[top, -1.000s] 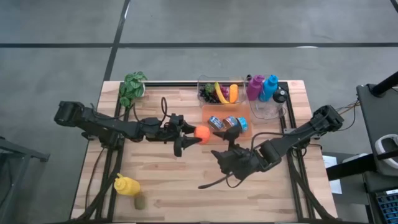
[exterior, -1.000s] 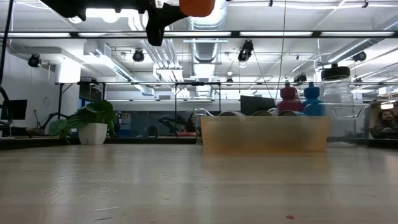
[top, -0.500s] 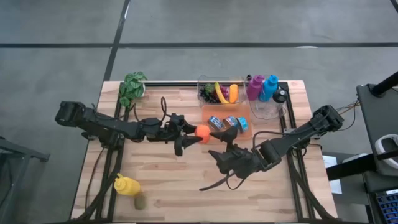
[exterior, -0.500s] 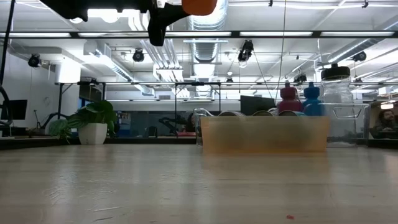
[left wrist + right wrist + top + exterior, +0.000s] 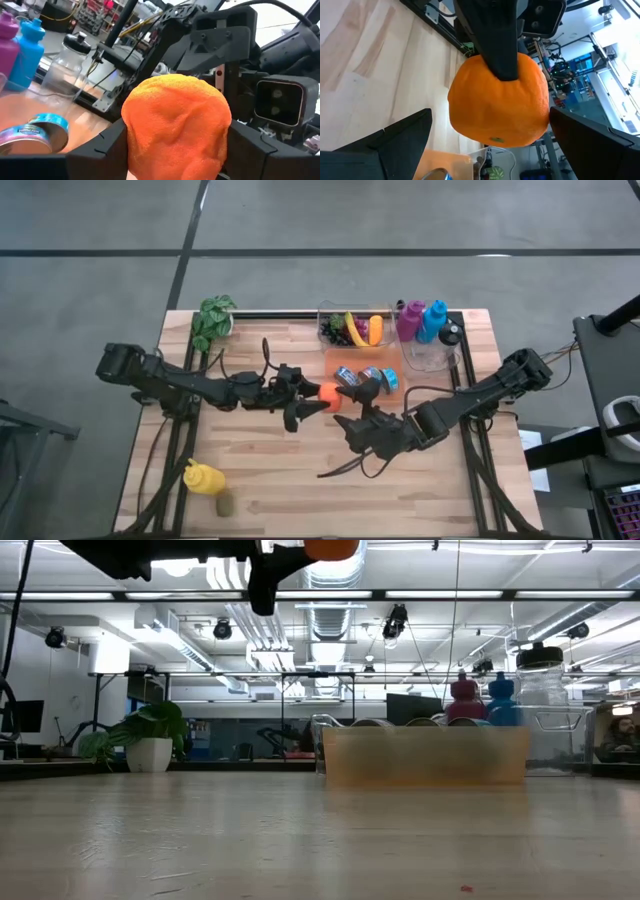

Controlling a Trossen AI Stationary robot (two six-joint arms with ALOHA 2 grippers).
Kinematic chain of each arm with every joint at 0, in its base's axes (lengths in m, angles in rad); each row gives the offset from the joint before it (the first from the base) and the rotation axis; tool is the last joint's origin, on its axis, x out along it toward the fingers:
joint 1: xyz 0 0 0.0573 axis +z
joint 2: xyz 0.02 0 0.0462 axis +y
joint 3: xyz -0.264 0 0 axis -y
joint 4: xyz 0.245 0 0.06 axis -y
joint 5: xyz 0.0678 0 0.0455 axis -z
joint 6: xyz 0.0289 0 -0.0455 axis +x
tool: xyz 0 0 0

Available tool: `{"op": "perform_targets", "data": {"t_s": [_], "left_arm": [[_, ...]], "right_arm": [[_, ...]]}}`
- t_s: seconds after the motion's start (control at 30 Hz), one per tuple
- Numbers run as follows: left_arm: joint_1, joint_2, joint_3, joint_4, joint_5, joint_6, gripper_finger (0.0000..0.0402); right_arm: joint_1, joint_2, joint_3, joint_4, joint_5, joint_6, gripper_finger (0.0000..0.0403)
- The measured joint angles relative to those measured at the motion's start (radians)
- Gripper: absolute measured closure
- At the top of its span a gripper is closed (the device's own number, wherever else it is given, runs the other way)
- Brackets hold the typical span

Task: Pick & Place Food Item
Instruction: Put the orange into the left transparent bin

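An orange (image 5: 328, 392) hangs high over the table's middle, with my left gripper (image 5: 322, 394) shut on it. It shows at the top edge of the low view (image 5: 332, 548) and fills the left wrist view (image 5: 175, 125). My right gripper (image 5: 358, 412) is open and faces the orange from the table's right. In the right wrist view the orange (image 5: 497, 102) sits ahead, between my right gripper's spread fingers (image 5: 385, 145); whether they touch it I cannot tell. My left gripper pinches the orange between its two fingers, one on each opposite side (image 5: 131, 140). The fingers (image 5: 495, 45) come level from the table's left. The orange is lifted clear, well above the tabletop.
Just right of the orange lies an orange tray (image 5: 392, 392) with cans (image 5: 347, 376). A clear bin of fruit (image 5: 350, 328), coloured bottles (image 5: 425, 320) and a jar (image 5: 448, 335) stand at the far edge. A plant (image 5: 212, 320) is far left, a yellow bottle (image 5: 203, 478) near left.
My left gripper has edged a little toward the table's right with the orange, closer to my right gripper. The orange stays held and clear of the table.
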Motion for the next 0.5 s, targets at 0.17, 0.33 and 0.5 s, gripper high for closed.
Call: {"op": "perform_targets", "data": {"t_s": [0.17, 0.33, 0.5], "left_arm": [[-0.002, 0.001, 0.0, 0.01, 0.0, 0.0, 0.0159], [-0.019, 0.005, 0.0, 0.038, -0.001, -0.001, 0.0159], [-0.029, 0.047, 0.0, 0.128, -0.001, -0.018, 0.016]], "right_arm": [[0.0, 0.0, -0.002, 0.011, 0.001, -0.003, 0.0003], [-0.002, 0.0, -0.003, 0.021, 0.001, -0.018, 0.0003], [-0.003, 0.0, -0.004, 0.027, 0.001, -0.028, 0.0003]]}}
